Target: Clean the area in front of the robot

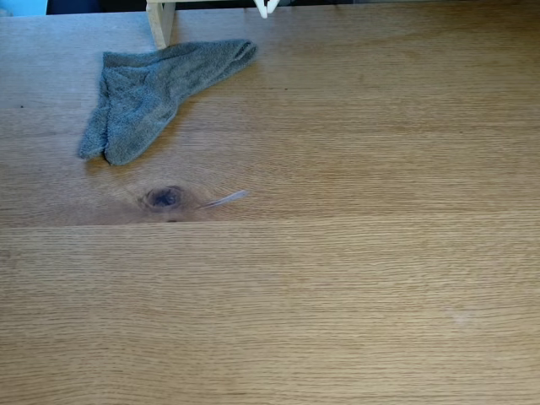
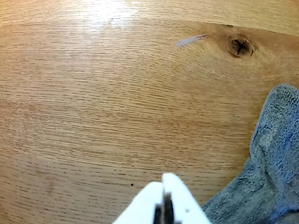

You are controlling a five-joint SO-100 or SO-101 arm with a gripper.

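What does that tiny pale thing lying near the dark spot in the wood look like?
Start with the big oak table and find its one dark oval knot. Just right of it in the fixed view lies a thin, pale sliver, slightly slanted. Unlike the fluffy grey cloth farther up, it is tiny, flat and whitish.

White gripper, fingers together

In the wrist view the gripper [image 2: 163,179] enters from the bottom edge, its two pointed white fingers [image 2: 145,200] pressed side by side, only a thin dark seam between them. In the fixed view only its white tips [image 1: 267,8] show at the top edge.
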